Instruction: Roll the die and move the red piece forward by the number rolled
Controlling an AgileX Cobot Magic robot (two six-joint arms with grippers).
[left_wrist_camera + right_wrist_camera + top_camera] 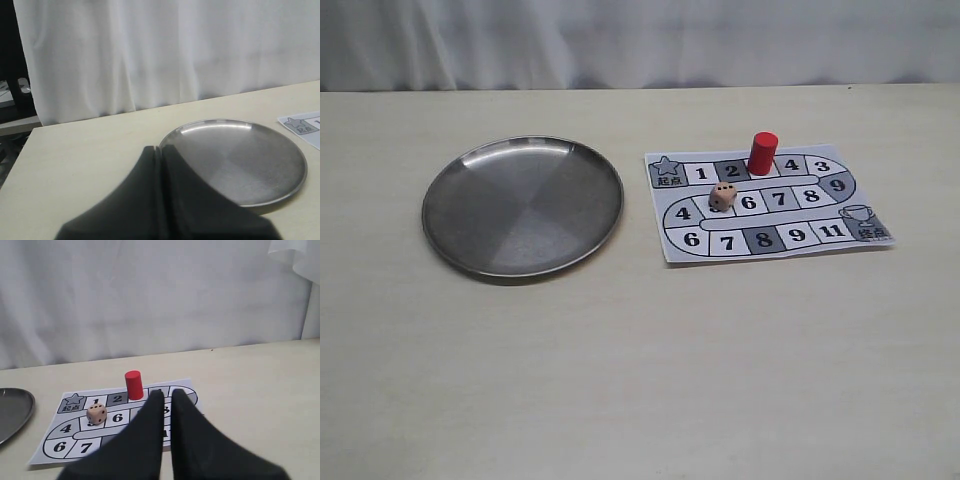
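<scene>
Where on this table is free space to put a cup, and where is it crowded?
Widest bare table: the near side, below the steel plate and the game board in the exterior view. Also free: the strip behind them, toward the curtain. Narrow: the gap between plate and board. Crowded: the board's middle, with the die and the red piece.

The table (640,380) has a pale beige surface. A round metal plate (522,205) with a shallow rim lies flat on its left half. A printed paper game sheet (800,233) lies flat to the right of the plate, near it but apart. The sheet carries a winding track of numbered white and grey squares, with a star at its far left corner and a cup at its near right corner. A white curtain (640,40) hangs behind the table's far edge.
</scene>
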